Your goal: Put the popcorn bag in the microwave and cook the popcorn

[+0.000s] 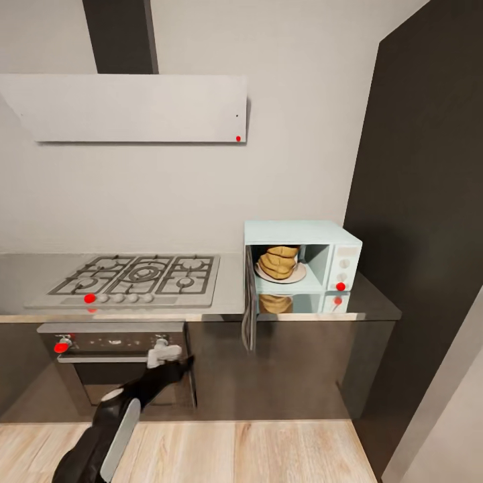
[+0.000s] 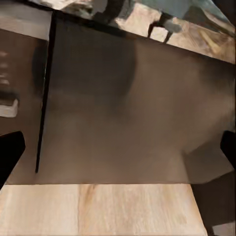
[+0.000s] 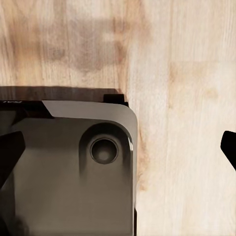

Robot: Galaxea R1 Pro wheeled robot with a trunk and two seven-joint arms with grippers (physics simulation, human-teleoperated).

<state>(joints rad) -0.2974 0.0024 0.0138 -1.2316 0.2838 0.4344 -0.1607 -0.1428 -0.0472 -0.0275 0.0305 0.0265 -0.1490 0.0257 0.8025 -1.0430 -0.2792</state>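
The microwave (image 1: 302, 261) stands on the countertop (image 1: 231, 295) between the gas hob (image 1: 137, 276) and a tall dark cabinet (image 1: 422, 221), its door (image 1: 249, 305) swung open toward the hob. One popcorn bag (image 1: 280, 261) sits inside on a pale plate (image 1: 295, 274), mirrored in the glossy slab below. Five knobs line the hob's front edge, one of them red; a grey hood (image 1: 134, 107) hangs above it. The left gripper (image 1: 171, 355) hovers before the dark oven (image 1: 121, 362), apart from everything. The left wrist view shows its fingertips (image 2: 10, 152) spread wide before a dark cabinet front (image 2: 128, 113) above wooden floor (image 2: 103, 209). In the right wrist view, the right gripper (image 3: 118, 152) also stands spread, over floorboards and the robot's dark base (image 3: 64, 172).
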